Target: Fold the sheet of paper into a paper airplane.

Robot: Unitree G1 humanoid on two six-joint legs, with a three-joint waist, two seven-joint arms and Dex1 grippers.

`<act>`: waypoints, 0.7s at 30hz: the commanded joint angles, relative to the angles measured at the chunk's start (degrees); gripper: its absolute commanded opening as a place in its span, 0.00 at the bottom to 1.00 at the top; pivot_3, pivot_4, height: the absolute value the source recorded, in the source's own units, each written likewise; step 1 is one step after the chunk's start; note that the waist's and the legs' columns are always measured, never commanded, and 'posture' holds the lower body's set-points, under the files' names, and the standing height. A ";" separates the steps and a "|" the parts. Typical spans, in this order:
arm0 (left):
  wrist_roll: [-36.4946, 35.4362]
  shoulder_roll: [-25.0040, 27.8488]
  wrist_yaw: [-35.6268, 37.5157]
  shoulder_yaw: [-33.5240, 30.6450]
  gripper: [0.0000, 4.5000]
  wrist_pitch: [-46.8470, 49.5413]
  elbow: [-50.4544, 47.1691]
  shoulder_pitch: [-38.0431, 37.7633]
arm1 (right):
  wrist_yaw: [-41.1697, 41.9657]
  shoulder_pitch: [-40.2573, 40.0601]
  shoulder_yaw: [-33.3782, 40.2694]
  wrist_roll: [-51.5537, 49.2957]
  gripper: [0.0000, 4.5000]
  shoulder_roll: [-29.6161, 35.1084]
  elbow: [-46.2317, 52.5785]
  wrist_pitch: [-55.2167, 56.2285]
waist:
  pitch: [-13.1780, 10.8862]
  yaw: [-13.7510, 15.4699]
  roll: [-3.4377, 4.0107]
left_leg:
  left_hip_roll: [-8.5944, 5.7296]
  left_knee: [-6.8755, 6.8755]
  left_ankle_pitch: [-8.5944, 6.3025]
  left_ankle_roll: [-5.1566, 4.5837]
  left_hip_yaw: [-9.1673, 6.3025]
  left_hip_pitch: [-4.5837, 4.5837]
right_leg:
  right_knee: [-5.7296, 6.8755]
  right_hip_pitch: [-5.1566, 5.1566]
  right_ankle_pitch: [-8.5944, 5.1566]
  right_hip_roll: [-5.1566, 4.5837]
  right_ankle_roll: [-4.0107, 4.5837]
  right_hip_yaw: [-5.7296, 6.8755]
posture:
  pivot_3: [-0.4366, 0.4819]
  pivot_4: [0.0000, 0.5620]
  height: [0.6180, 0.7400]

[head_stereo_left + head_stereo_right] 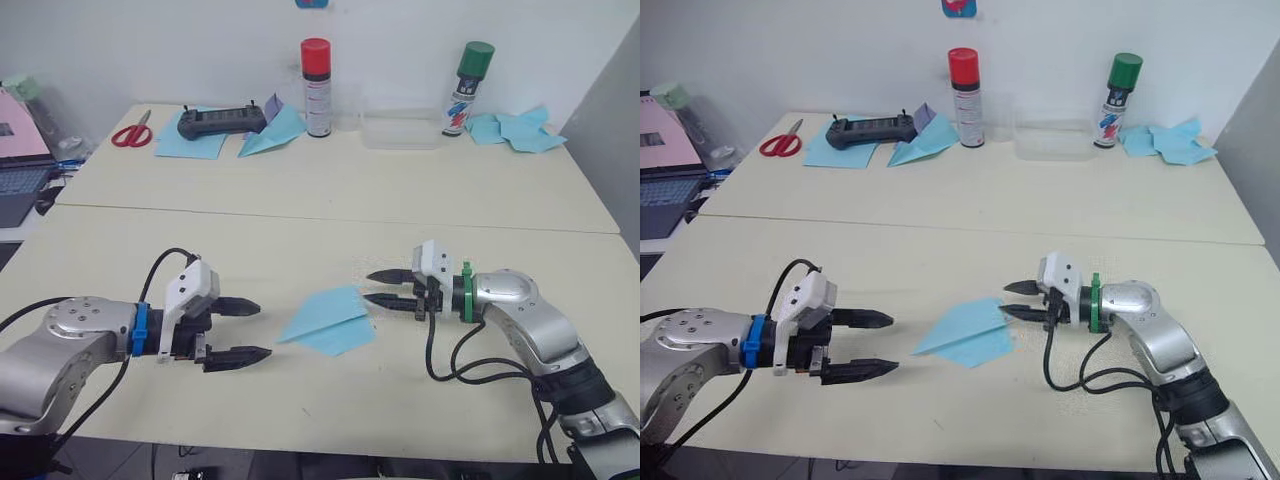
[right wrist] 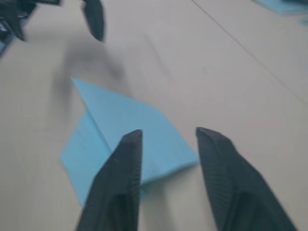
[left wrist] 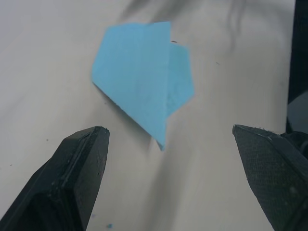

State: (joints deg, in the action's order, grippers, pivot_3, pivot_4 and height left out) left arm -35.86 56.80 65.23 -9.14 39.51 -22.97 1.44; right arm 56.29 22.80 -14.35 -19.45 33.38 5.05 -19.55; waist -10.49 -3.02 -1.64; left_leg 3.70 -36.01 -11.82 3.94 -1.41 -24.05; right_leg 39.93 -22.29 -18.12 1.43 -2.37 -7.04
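Your left gripper [image 1: 238, 330] stood wide open, right gripper [image 1: 387, 287] narrowly parted, both empty; a careless nudge could flatten the paper airplane [image 1: 327, 320].

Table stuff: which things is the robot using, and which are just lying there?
Using: paper airplane, left end effector, right end effector.

Lying about: scissors, controller, two spray cans, clear tub, other blue papers.
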 commanded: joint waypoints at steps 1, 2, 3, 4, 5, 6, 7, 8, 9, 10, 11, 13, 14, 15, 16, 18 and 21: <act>-1.53 -1.31 -1.78 -1.38 1.00 0.33 -2.10 0.01 | 1.53 -1.47 -0.16 1.08 0.05 1.96 1.19 -1.92 | 0.00 -0.03 0.00 | 0.00 0.01 0.00 0.00 0.00 0.01 | 0.00 0.00 0.00 0.00 0.00 0.00 | 0.48 0.27 1.00; -1.98 -1.57 -2.14 -1.53 1.00 0.65 -2.57 0.01 | 2.11 -2.10 -1.00 1.99 0.01 2.61 1.51 -1.70 | 0.00 -0.03 0.00 | 0.00 0.01 0.00 0.00 -0.01 0.01 | 0.00 0.02 -0.01 0.00 -0.01 0.01 | 0.48 0.27 1.00; -2.08 -1.66 -2.35 -1.52 1.00 0.73 -2.95 -0.02 | 2.13 -2.70 -1.76 2.84 0.01 2.80 1.88 -1.51 | 0.00 -0.04 0.00 | 0.01 0.01 -0.01 0.00 -0.03 -0.01 | 0.00 0.02 -0.02 0.00 -0.01 0.05 | 0.48 0.27 1.00; -2.07 -1.65 -2.43 -1.46 1.00 0.71 -3.17 -0.08 | 2.10 -3.04 -2.11 3.37 0.01 2.78 2.13 -1.22 | 0.00 -0.10 0.00 | 0.01 0.01 -0.01 0.00 -0.03 -0.01 | 0.00 0.01 -0.02 0.00 -0.01 0.04 | 0.48 0.27 1.00; -2.01 -1.69 -2.57 -1.36 1.00 0.59 -3.34 -0.04 | 2.74 -3.49 -3.33 4.23 0.01 3.15 2.58 -1.35 | 0.00 -0.15 0.00 | 0.01 0.01 0.00 0.00 -0.03 0.00 | 0.00 0.01 -0.03 0.01 -0.03 0.03 | 0.48 0.27 1.00; -1.94 -1.75 -2.73 -1.24 1.00 0.48 -3.39 0.04 | 2.88 -3.90 -4.76 5.26 0.01 3.02 2.62 -1.66 | 0.00 -0.19 0.01 | 0.01 0.01 0.00 0.00 -0.03 0.01 | 0.01 0.02 -0.07 0.01 -0.09 0.02 | 0.48 0.27 1.00; -1.61 -1.82 -2.90 -0.96 1.00 0.13 -3.32 0.25 | 3.66 -4.12 -6.77 6.43 0.01 3.04 2.47 -1.95 | 0.00 -0.25 0.01 | 0.01 0.00 0.00 0.00 -0.03 0.02 | 0.01 0.02 -0.07 0.01 -0.11 0.02 | 0.48 0.27 1.00; -1.37 -1.85 -3.02 -0.77 1.00 -0.12 -3.27 0.40 | 4.22 -4.24 -8.10 7.28 0.01 3.00 2.34 -2.14 | 0.00 -0.38 0.01 | 0.01 0.00 0.00 0.00 -0.03 0.03 | 0.01 0.02 -0.10 0.02 -0.15 0.01 | 0.48 0.27 1.00; -1.32 -1.79 -2.98 -0.65 1.00 -0.24 -3.30 0.48 | 4.75 -4.20 -9.05 7.72 0.01 2.81 2.21 -2.17 | 0.00 -0.47 0.00 | 0.02 -0.01 0.00 0.00 0.00 0.06 | 0.02 0.03 -0.10 0.04 -0.16 -0.02 | 0.48 0.27 1.00; -1.39 -1.76 -3.01 -0.61 1.00 -0.23 -3.30 0.56 | 4.92 -4.06 -9.36 7.65 0.01 2.34 2.22 -2.46 | 0.01 -0.48 -0.01 | 0.02 -0.02 0.00 0.00 0.00 0.13 | 0.02 0.09 -0.11 0.04 -0.18 -0.03 | 0.48 0.27 1.00; -1.42 -1.69 -3.00 -0.57 1.00 -0.29 -3.27 0.58 | 5.45 -3.89 -9.48 7.21 0.01 1.98 2.44 -3.03 | 0.01 -0.48 -0.01 | 0.03 -0.03 0.00 0.00 -0.01 0.19 | 0.02 0.15 -0.14 0.05 -0.23 -0.02 | 0.48 0.27 1.00; -0.92 -1.39 -2.77 -0.27 1.00 -0.83 -2.95 0.64 | 6.67 -3.48 -10.01 5.72 0.01 1.13 3.18 -5.99 | 0.01 -0.47 -0.02 | 0.03 -0.04 0.00 0.00 -0.02 0.20 | 0.02 0.17 -0.14 0.05 -0.24 -0.02 | 0.48 0.27 1.00; -0.58 -1.35 -2.67 -0.08 1.00 -1.21 -2.71 0.66 | 7.75 -3.34 -10.64 5.26 0.01 1.18 3.54 -7.47 | 0.01 -0.47 -0.02 | 0.03 -0.04 0.00 0.00 -0.02 0.20 | 0.02 0.17 -0.14 0.05 -0.24 -0.02 | 0.48 0.27 1.00; -0.15 -1.42 -2.69 0.16 1.00 -1.60 -2.41 0.82 | 8.53 -3.27 -11.08 5.11 0.01 1.08 3.70 -8.15 | 0.01 -0.47 -0.02 | 0.03 -0.04 0.00 0.00 -0.02 0.20 | 0.02 0.17 -0.14 0.06 -0.24 -0.02 | 0.48 0.27 1.00; 0.35 -1.49 -2.64 0.43 1.00 -2.08 -2.10 0.98 | 8.93 -3.24 -11.32 4.81 0.01 0.64 3.81 -8.81 | 0.01 -0.44 -0.02 | 0.03 -0.04 0.00 0.00 -0.02 0.20 | 0.02 0.17 -0.14 0.06 -0.24 -0.01 | 0.48 0.27 1.00; 0.94 -1.74 -2.65 0.88 1.00 -2.61 -1.66 1.46 | 9.41 -3.07 -11.66 4.04 0.01 -0.27 4.12 -9.94 | 0.01 -0.43 -0.02 | 0.03 -0.02 0.00 0.00 -0.04 0.19 | 0.02 0.16 -0.14 0.06 -0.22 0.01 | 0.48 0.27 1.00; 1.18 -1.99 -2.85 1.30 1.00 -2.83 -1.30 2.07 | 10.02 -2.89 -11.23 2.54 0.01 -1.14 5.10 -11.91 | 0.01 -0.44 -0.02 | 0.04 0.01 0.00 0.00 -0.05 0.17 | 0.02 0.14 -0.11 0.07 -0.16 0.02 | 0.48 0.27 1.00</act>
State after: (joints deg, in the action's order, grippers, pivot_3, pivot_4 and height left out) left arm -34.94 54.83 62.10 -7.65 37.87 -23.98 2.85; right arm 64.71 20.40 -23.93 -15.41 32.53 8.57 -29.87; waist -10.47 -3.46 -1.66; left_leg 3.74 -36.00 -11.82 3.94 -1.47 -23.88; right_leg 39.95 -22.16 -18.22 1.50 -2.54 -7.02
